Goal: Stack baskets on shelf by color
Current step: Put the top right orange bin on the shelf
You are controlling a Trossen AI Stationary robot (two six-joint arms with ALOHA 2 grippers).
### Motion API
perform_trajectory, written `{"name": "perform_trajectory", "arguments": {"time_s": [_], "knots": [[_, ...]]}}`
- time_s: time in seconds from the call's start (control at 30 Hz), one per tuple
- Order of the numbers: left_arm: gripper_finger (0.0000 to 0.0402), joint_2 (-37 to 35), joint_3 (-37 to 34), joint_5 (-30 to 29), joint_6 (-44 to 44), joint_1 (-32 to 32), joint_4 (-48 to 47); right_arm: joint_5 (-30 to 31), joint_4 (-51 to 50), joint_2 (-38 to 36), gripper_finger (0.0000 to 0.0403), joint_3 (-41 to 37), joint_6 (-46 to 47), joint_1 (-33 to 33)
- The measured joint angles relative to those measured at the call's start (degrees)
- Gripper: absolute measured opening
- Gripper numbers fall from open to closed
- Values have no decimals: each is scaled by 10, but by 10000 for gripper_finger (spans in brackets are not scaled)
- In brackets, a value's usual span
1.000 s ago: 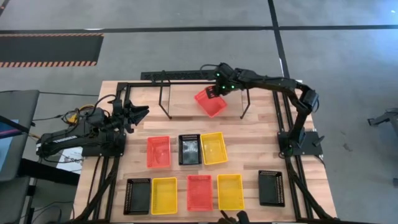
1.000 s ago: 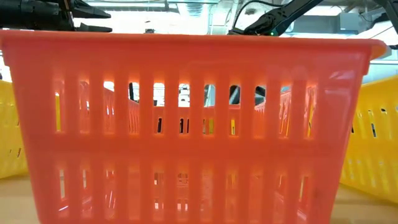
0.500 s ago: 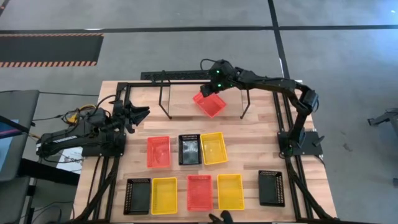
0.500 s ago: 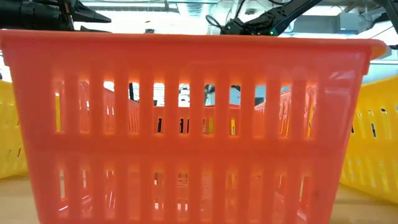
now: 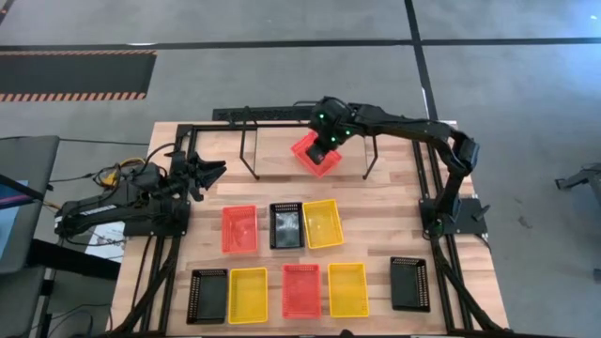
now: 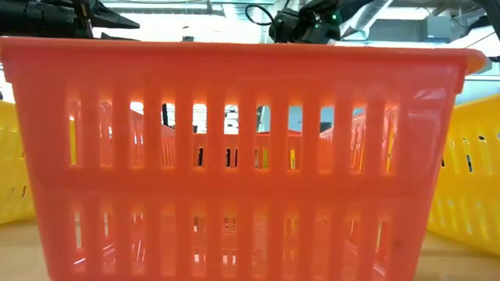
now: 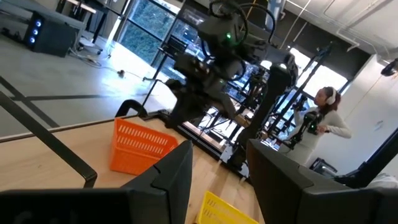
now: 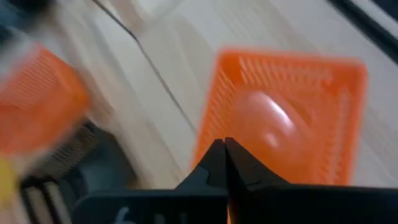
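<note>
Two dark jointed arms; green lights on right arm's wrist; black wedge-shaped fingers (image 8: pixel 221 163).

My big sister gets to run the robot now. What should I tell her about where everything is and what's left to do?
Right gripper: shut, empty, just above the red basket on the shelf.
Left gripper: open, empty, waiting over the table's left side.
Shelf: at the table's far edge, holding only that one red basket, which sits askew between the two looped ends.
On the table: middle row red, black, yellow; near row black, yellow, red, yellow, black.
Done: one red basket shelved.
Left: eight baskets to stack by color, maybe straightening the first.
</note>
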Motion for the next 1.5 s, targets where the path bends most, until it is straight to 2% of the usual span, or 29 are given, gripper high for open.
{"name": "perform_trajectory", "arguments": {"time_s": [0.23,0.5,0.93,1.1,1.23,1.37,1.5], "knots": [[140,0,0,0,0,0,0,60,-45,4,2,2,-5,1],[140,0,0,0,0,0,-1,46,-13,6,1,3,-18,-6],[140,0,0,0,0,0,-1,47,-29,7,1,2,-13,-8],[140,0,0,0,0,0,-1,78,-68,43,0,2,-2,3],[140,0,0,0,-5,0,-1,79,-89,85,0,1,-16,13],[140,0,0,0,-11,0,-1,79,-81,110,0,2,-19,17],[140,0,0,0,-13,0,-1,105,-81,119,0,2,-18,10]]}}
